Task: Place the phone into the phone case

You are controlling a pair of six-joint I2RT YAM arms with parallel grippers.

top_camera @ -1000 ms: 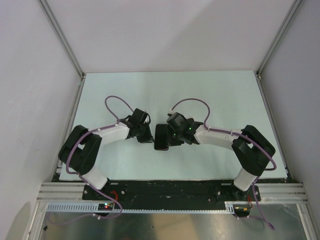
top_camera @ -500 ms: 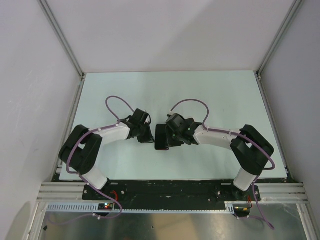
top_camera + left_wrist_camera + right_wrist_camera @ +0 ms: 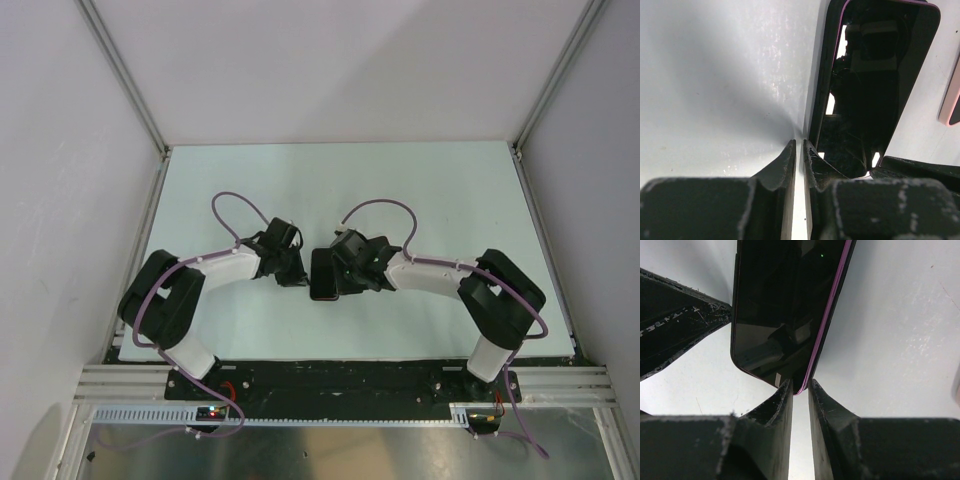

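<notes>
Nearest, the left arm point(image 3: 185, 300) rises from its base at about 7 o'clock on the table point(image 3: 330, 180) and the right arm point(image 3: 490, 300) from about 5 o'clock, and both bend inward toward the middle. Between them lies the phone point(image 3: 323, 275), a dark glossy slab with a thin purple line along its edge. It lies flat on the table, a little to the 6 o'clock side of centre, with its long side running from 6 to 12 o'clock. A dark rim runs outside the purple line, and whether that is the case cannot be told. The left gripper point(image 3: 799, 147) is at the phone's 9 o'clock side. Its fingers are pressed almost together, with only a slit of bare table between them, and one fingertip is against the phone's edge. The right gripper point(image 3: 800, 386) is at the 3 o'clock side. Its jaws are drawn narrow about the phone's near corner, which sits between the fingertips point(image 3: 786, 390) and looks pinched there. In the left wrist view, a pink-edged object point(image 3: 949, 100) lies on the table at 3 o'clock of the phone, apart from it and cut off by the frame. Toward 12 o'clock, a purple cable point(image 3: 222, 205) loops above each wrist.
</notes>
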